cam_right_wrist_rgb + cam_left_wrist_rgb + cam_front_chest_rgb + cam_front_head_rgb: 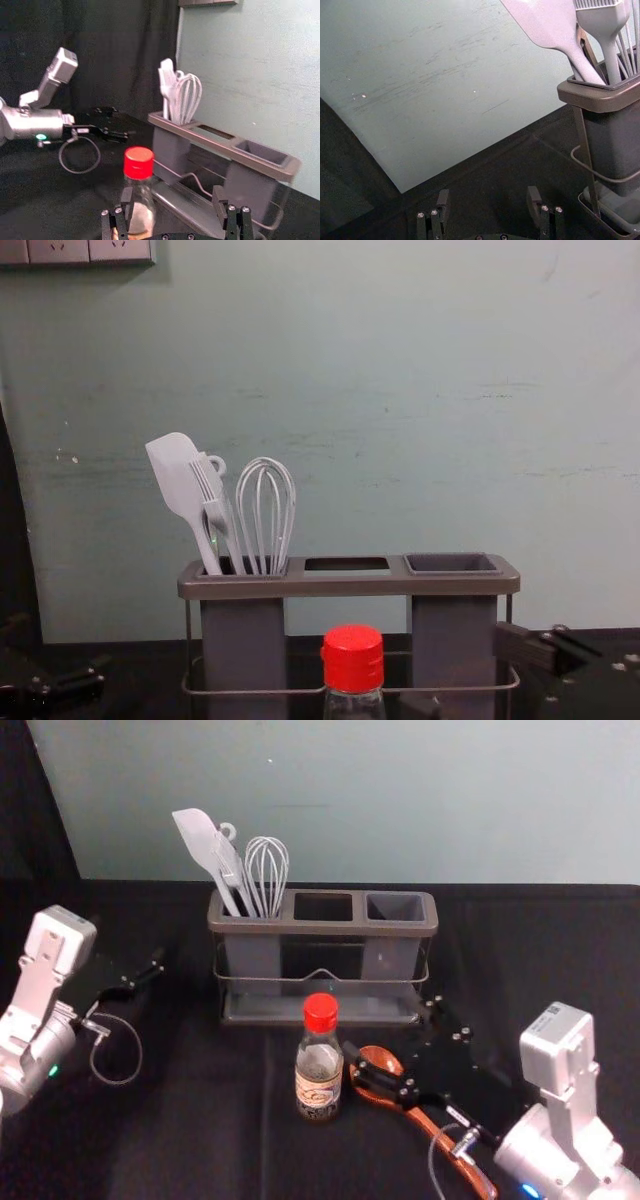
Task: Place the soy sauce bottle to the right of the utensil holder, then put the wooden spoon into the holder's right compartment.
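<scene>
The soy sauce bottle (319, 1065), red-capped, stands upright in front of the utensil holder (322, 928); the chest view shows its red cap (353, 659). My right gripper (395, 1045) is open just right of the bottle, above the wooden spoon (436, 1130), which lies on the table with its bowl near the bottle. In the right wrist view the bottle (139, 192) is by one finger of the right gripper (172, 205), not gripped. The holder's right compartment (395, 907) is empty. My left gripper (145, 975) stays parked left of the holder; the left wrist view shows this gripper (487, 205) open.
A white spatula (203, 845), a brush and a whisk (268, 870) stand in the holder's left compartment. Behind the black-covered table (200, 1120) rises a pale green wall (400, 800). Dark cloth hangs at the far left.
</scene>
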`<move>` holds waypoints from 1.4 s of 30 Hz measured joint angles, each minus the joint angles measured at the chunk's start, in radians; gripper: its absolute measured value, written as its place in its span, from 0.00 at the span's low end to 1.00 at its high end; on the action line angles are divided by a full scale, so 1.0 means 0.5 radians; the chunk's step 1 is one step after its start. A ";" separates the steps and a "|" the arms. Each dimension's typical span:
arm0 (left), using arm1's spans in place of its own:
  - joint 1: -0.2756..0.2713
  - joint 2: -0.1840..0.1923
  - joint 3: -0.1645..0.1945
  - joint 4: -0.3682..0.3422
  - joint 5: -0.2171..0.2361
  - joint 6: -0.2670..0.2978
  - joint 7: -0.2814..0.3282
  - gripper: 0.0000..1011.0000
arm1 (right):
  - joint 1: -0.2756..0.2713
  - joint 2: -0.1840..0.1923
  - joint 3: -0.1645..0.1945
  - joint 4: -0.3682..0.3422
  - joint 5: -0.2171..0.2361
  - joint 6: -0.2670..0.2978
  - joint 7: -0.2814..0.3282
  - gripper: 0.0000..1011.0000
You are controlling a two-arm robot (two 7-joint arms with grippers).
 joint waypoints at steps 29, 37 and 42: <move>0.000 0.000 0.000 0.000 0.000 0.000 0.000 0.99 | 0.207 -0.349 -0.052 0.255 0.102 0.050 0.304 0.99; 0.000 0.000 0.000 0.000 0.000 0.000 0.000 0.99 | 0.201 -0.398 -0.028 0.274 0.070 0.042 0.325 0.92; 0.000 0.000 0.000 0.000 0.000 0.000 0.000 0.99 | 0.185 -0.412 -0.009 0.268 0.047 0.050 0.335 0.78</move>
